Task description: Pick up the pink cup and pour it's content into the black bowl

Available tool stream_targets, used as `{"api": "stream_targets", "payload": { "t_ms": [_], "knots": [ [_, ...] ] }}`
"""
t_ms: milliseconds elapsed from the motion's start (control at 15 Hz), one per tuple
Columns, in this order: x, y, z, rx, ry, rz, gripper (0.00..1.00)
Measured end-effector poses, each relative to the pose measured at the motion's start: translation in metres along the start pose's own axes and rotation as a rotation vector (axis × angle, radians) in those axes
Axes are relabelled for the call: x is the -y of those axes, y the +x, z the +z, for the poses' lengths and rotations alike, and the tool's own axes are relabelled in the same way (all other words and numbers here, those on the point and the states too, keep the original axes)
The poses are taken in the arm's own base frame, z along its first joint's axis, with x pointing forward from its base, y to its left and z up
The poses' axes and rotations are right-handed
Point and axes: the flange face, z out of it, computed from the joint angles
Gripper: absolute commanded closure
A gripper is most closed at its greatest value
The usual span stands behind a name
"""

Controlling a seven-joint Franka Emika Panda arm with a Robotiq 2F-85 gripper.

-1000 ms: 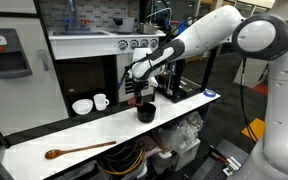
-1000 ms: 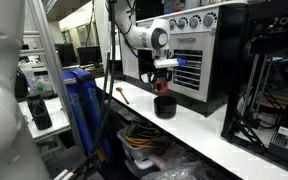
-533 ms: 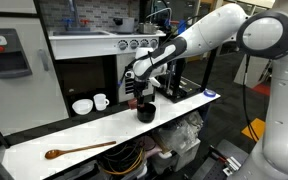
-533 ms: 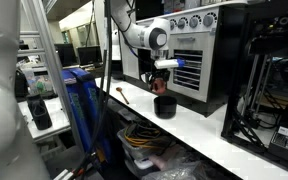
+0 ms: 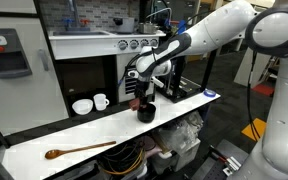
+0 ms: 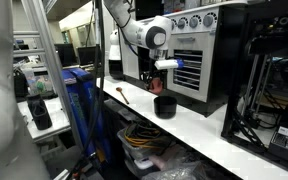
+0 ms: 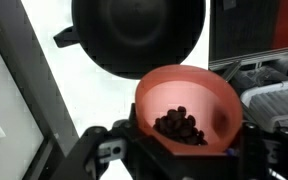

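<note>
In the wrist view my gripper [image 7: 184, 150] is shut on the pink cup [image 7: 184, 90], which holds several dark beans [image 7: 182, 126]. The black bowl [image 7: 139, 35] lies just beyond the cup's rim, on the white counter. In both exterior views the gripper [image 5: 141, 92] [image 6: 160, 82] holds the pink cup [image 6: 160, 86] in the air just above the black bowl [image 5: 146, 112] [image 6: 165, 106]. In the exterior views the cup is only partly hidden by the fingers.
A wooden spoon [image 5: 77, 150] lies on the white counter [image 5: 84, 135] toward one end. A white mug [image 5: 101, 101] and a white bowl [image 5: 82, 106] sit in a dark alcove behind. An oven-like appliance [image 6: 199, 60] stands right behind the bowl.
The arm has shifted slightly, and the gripper with the pink cup has moved a little upward and sideways above the black bowl. The bowl has not moved.
</note>
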Motion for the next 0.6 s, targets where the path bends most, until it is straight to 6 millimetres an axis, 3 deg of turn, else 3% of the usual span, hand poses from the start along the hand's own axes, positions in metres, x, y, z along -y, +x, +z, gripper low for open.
{"api": "stream_targets", "payload": {
  "t_ms": [600],
  "knots": [
    [0.006, -0.025, -0.001, -0.082, 0.027, -0.034, 0.52]
  ]
}}
